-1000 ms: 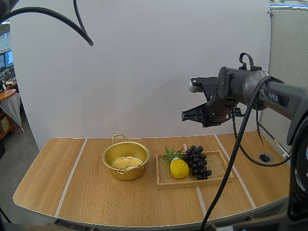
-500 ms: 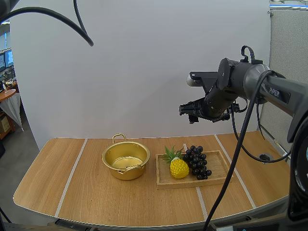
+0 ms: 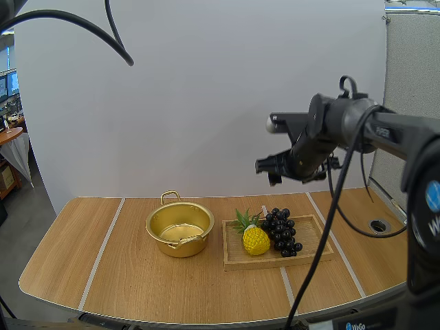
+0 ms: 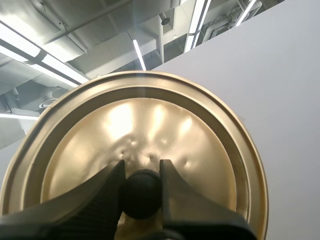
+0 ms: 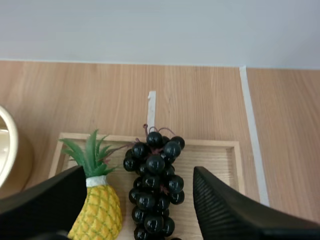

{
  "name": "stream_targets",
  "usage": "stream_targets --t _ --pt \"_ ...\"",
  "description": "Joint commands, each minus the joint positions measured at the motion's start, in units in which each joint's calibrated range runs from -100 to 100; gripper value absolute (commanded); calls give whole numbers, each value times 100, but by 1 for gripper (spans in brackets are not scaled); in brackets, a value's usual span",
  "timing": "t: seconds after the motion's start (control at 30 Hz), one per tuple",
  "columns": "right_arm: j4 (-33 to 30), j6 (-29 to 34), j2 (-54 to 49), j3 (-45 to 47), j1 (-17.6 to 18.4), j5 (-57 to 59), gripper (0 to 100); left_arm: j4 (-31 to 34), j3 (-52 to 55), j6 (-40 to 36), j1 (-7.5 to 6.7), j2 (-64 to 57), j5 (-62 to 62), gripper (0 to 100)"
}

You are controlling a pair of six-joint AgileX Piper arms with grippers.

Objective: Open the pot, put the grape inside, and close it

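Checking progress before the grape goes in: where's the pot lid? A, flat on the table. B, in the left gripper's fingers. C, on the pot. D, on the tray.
B: the fingers of the left gripper pinch the black knob of the lid; the pot stands open.

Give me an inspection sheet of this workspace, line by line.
Surface: light wooden table, pale strips across it.
Job's things: open golden metal pot beside shallow wooden tray; bunch of dark grapes on the tray; round golden lid off the pot.
Clutter: small yellow pineapple on the tray, touching the grapes.
Grippers: left claw shut on the lid's black knob; right claw open, above the tray.
Cables: nothing seen on the table.
Surroundings: plain white wall behind the table.
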Motion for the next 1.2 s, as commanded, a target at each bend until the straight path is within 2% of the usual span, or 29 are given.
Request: stream_targets --t 0.0,0.5,1.17 --pt "25 -31 352 64 -14 -402 100 40 -43 -32 -9 -31 -197 0" --pt "25 -31 2056 64 -14 -1276 100 40 -43 -32 -9 -31 -197 0" --pt "-57 -31 3006 158 -14 -1727 100 40 -43 -32 -9 -31 -197 0"
